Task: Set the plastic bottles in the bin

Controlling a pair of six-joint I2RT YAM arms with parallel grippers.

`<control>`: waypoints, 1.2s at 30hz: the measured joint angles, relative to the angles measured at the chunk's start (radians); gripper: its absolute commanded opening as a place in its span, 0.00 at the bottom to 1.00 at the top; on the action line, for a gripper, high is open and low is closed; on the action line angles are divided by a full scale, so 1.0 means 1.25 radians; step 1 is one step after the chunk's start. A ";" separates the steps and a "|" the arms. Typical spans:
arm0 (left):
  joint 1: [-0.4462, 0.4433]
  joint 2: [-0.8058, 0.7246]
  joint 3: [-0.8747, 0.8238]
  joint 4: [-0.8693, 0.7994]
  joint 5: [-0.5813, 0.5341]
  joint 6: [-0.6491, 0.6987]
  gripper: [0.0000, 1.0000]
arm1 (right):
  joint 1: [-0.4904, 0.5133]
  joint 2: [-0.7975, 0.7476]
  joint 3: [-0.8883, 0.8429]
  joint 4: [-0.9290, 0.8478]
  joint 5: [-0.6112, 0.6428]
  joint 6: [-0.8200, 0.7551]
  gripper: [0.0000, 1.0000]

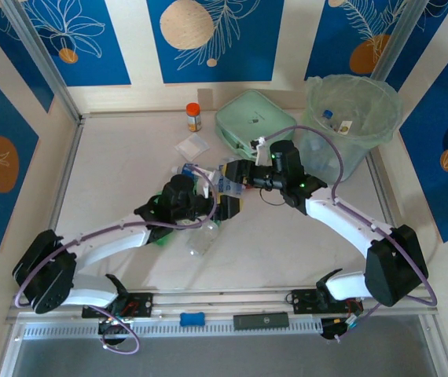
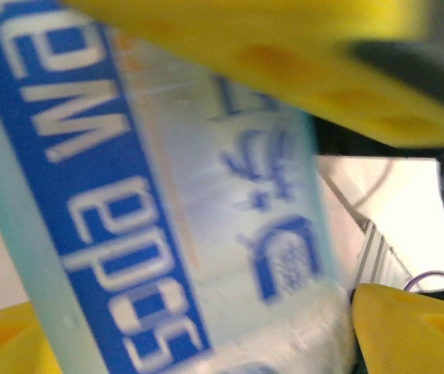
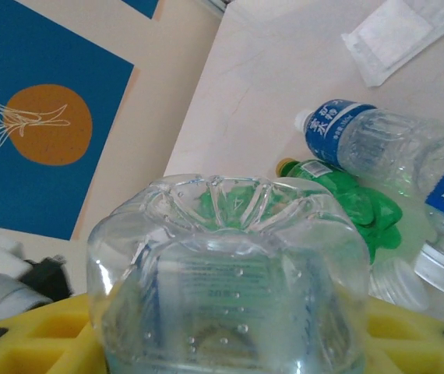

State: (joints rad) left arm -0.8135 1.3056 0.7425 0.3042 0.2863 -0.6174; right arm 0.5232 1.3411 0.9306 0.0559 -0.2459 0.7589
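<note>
Left gripper (image 1: 218,203), mid-table: its fingers straddle a blue-labelled bottle (image 2: 167,234) whose long axis crosses the gap. It's not clamped: the fingers are opening.

Just beyond, the right gripper (image 1: 236,179) pinches a clear bottle (image 3: 230,273) between its yellow pads. The bottle's long axis runs across the fingers, base pointing out to the side of them.

A crushed green bottle (image 3: 347,202) lies loose on the table past it.

The bin (image 1: 381,118) stands in the far-right corner, off to the right gripper's wrist side. The right arm is nearer; my read is it swings right and drops the bottle in.
</note>
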 measured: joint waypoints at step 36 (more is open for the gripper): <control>0.171 -0.213 -0.153 -0.247 -0.349 -0.011 0.99 | -0.533 0.039 0.442 -0.193 0.255 -0.024 0.48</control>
State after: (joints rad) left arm -0.5995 1.0397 0.5514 -0.0048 -0.1501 -0.6308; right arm -0.1436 1.3899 1.4826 -0.1852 0.0734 0.7288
